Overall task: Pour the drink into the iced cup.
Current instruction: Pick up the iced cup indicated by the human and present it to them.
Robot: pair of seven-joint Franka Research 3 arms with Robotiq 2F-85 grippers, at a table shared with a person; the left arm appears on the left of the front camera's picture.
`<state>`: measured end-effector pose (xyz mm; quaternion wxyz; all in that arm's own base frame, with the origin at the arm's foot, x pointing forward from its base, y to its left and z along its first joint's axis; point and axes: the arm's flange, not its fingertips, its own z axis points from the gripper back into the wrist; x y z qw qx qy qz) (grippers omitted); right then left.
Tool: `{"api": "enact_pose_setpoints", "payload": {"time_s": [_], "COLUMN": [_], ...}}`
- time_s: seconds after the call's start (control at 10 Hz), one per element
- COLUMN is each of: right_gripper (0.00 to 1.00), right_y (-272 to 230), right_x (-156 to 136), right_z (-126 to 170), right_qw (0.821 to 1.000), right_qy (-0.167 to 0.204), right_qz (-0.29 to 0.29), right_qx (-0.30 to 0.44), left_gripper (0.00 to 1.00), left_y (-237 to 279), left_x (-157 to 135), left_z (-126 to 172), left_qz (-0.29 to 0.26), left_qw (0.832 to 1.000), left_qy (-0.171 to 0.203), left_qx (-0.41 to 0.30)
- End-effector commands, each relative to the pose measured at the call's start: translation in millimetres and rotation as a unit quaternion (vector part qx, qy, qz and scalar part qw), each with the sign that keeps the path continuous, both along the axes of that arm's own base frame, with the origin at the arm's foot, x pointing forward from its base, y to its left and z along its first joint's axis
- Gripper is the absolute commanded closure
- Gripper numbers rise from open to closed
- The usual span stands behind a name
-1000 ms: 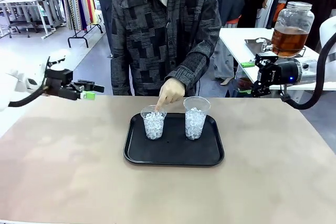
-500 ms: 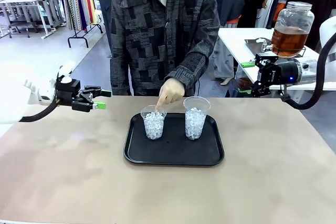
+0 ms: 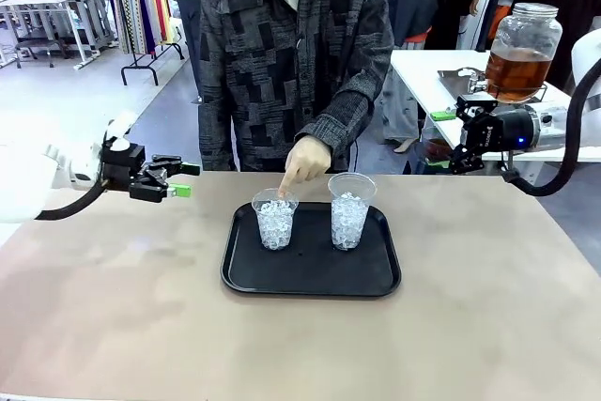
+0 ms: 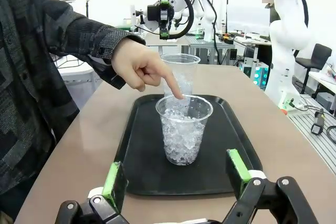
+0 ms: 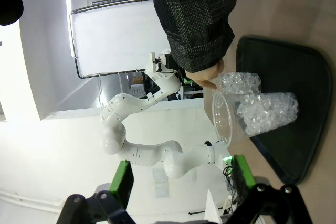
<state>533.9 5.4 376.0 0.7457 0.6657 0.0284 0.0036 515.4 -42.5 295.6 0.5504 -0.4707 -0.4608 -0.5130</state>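
Two iced cups (image 3: 275, 221), one tray (image 3: 310, 281)

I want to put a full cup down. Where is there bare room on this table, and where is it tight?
Bare table lies left and right of the tray and along the near edge. The tray's near half is bare too. Its far half is tight: two iced cups and the person's hand pointing at one.

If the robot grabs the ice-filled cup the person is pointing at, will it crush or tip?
The cup looks like thin clear plastic, so a hard squeeze may buckle it. The ice fills most of it, likely steadying it against tipping. Its smooth wall might slip in a loose grip.
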Motion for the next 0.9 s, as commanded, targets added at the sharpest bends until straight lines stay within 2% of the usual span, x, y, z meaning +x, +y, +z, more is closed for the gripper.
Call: {"api": "enact_pose_setpoints", "payload": {"time_s": [0.0,0.3,0.8], "right_gripper": [0.00,0.00,0.00], "right_y": [0,0,0], "right_x": [0,0,0], "right_z": [1,1,1], "right_qw": [1.000,1.000,1.000], "right_qy": [-0.002,-0.002,-0.002], "right_qz": [-0.003,-0.003,-0.003], "right_qx": [-0.002,-0.002,-0.002], "left_gripper": [0.00,0.00,0.00], "left_y": [0,-24,-62], "left_x": [0,2,4], "left_z": [0,-19,-44], "left_qz": [0.000,-0.011,-0.008], "left_qw": [1.000,0.999,0.999], "left_qy": [0.000,-0.036,-0.036], "left_qx": [0.000,0.009,0.002]}}
